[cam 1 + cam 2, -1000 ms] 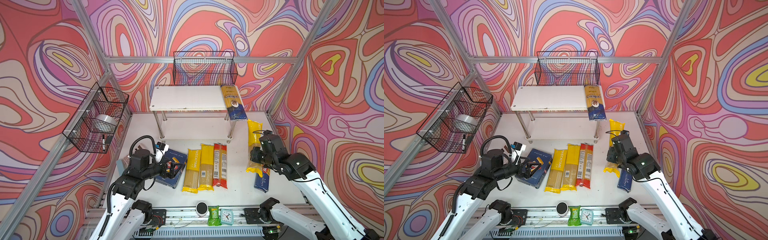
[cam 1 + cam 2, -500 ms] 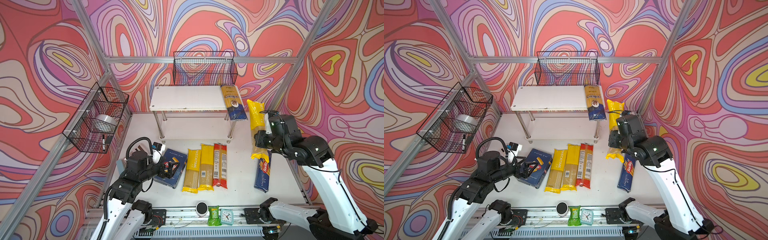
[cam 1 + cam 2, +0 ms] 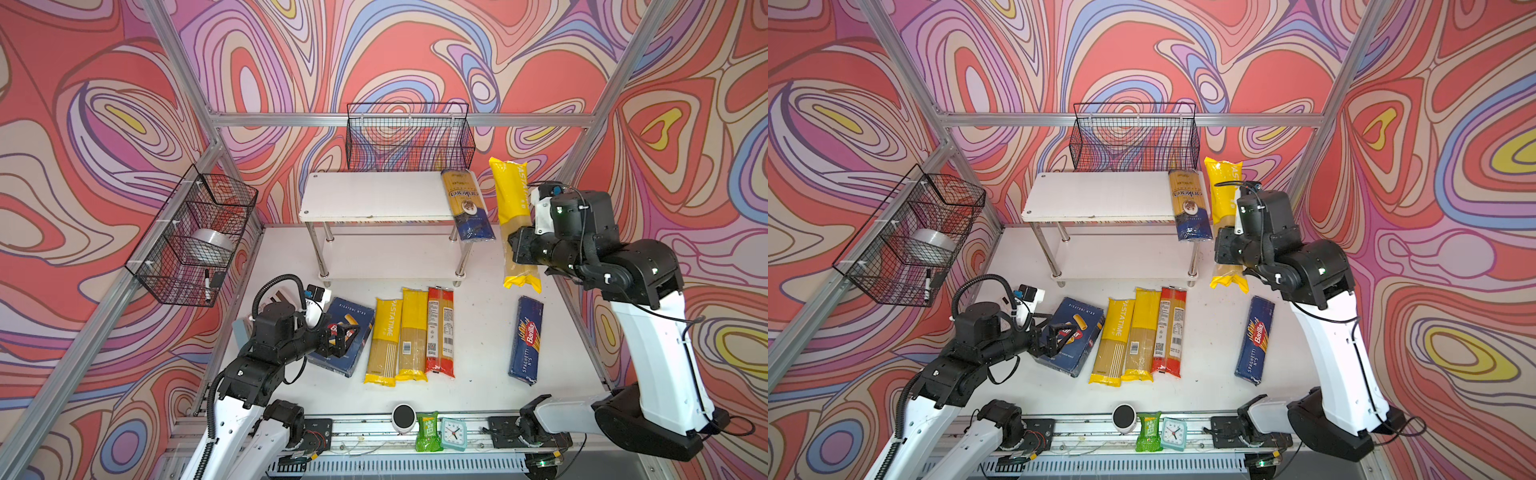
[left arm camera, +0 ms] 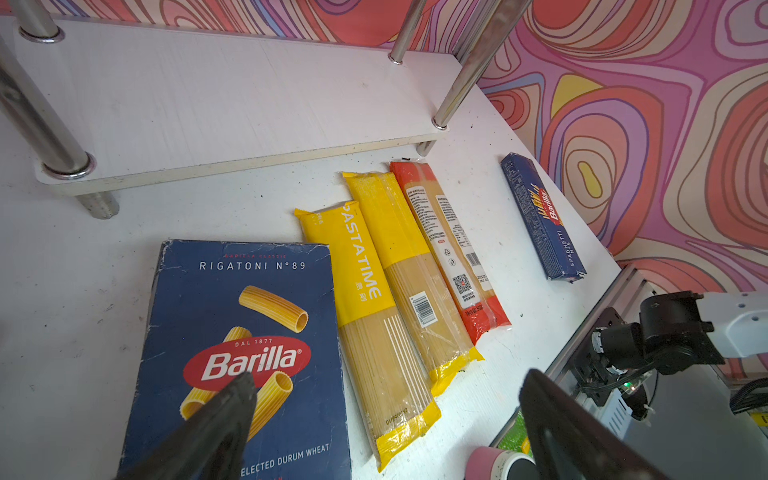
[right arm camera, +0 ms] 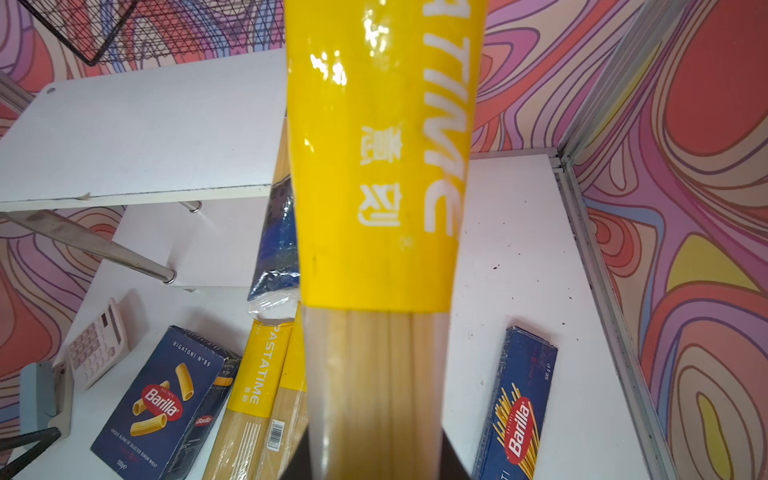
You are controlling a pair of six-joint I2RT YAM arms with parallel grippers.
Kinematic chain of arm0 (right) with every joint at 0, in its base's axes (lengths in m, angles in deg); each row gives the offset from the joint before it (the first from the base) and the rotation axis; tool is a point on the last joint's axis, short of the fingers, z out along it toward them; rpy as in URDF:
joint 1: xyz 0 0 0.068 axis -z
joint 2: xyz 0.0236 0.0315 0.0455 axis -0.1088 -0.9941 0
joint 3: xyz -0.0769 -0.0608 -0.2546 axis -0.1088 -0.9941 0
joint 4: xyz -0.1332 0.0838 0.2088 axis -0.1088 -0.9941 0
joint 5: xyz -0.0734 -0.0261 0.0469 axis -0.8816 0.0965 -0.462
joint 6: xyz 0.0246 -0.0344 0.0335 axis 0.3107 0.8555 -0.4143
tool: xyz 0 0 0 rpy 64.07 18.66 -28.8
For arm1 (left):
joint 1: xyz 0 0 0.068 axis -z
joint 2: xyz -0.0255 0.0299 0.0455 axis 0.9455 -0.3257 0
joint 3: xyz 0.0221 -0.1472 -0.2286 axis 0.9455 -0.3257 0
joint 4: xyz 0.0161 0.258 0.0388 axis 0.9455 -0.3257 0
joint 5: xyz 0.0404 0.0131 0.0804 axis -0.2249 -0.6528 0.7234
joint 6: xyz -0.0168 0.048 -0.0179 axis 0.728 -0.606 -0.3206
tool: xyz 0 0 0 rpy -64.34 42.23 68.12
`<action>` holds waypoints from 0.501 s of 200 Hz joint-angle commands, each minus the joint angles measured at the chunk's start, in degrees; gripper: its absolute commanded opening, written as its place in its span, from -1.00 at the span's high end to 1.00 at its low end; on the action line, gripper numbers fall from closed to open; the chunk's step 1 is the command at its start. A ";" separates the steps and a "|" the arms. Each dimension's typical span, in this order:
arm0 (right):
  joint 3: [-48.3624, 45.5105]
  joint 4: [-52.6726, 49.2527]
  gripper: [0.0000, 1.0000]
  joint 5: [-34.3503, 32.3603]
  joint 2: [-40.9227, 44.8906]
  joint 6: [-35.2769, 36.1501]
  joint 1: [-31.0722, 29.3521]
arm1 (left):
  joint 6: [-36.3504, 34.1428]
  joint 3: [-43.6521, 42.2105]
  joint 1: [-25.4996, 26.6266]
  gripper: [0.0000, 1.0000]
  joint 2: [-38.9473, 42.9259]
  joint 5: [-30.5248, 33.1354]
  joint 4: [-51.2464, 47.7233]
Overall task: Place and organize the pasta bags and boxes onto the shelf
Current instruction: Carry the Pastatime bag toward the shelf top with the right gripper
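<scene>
My right gripper (image 3: pixel 517 249) is shut on a yellow-ended bag (image 3: pixel 513 208) and holds it in the air just right of the shelf (image 3: pixel 374 199); the right wrist view shows that bag (image 5: pixel 374 187) running out lengthwise from the jaws. A gold and dark blue bag (image 3: pixel 467 203) lies on the right end of the top board. Two yellow-ended bags (image 3: pixel 384 340) and a red-ended one (image 3: pixel 440 332) lie side by side on the table. The spaghetti box (image 3: pixel 527 338) lies to their right. My left gripper (image 4: pixel 386 376) hangs open over the rigatoni box (image 4: pixel 232 299).
A black wire basket (image 3: pixel 409 137) hangs behind the shelf, and another (image 3: pixel 195 232) on the left wall holds a tape roll. A calculator (image 5: pixel 97 345) lies at the table's left. A round pink and white object, a green packet (image 3: pixel 428 430) and a small clock (image 3: pixel 453 432) sit on the front rail.
My right gripper has carried the yellow-ended bag farther up and back, to beside the shelf's top board. The left arm has hardly shifted.
</scene>
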 commanded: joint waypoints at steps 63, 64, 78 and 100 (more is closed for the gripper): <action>8.90 11.84 1.00 9.64 -6.92 -0.67 -0.62 | -0.94 1.16 0.21 -1.00 0.76 0.24 -0.67; 8.87 11.98 1.00 9.69 -7.00 -0.68 -0.62 | -0.94 1.16 0.21 -1.00 0.77 0.24 -0.68; 8.66 13.48 1.00 10.34 -7.89 -0.99 -1.16 | -0.93 1.16 0.20 -1.00 0.54 0.15 -0.63; 10.66 14.70 1.00 10.76 -10.69 -1.03 -2.81 | -0.93 1.24 0.20 -1.00 0.33 -0.11 -0.87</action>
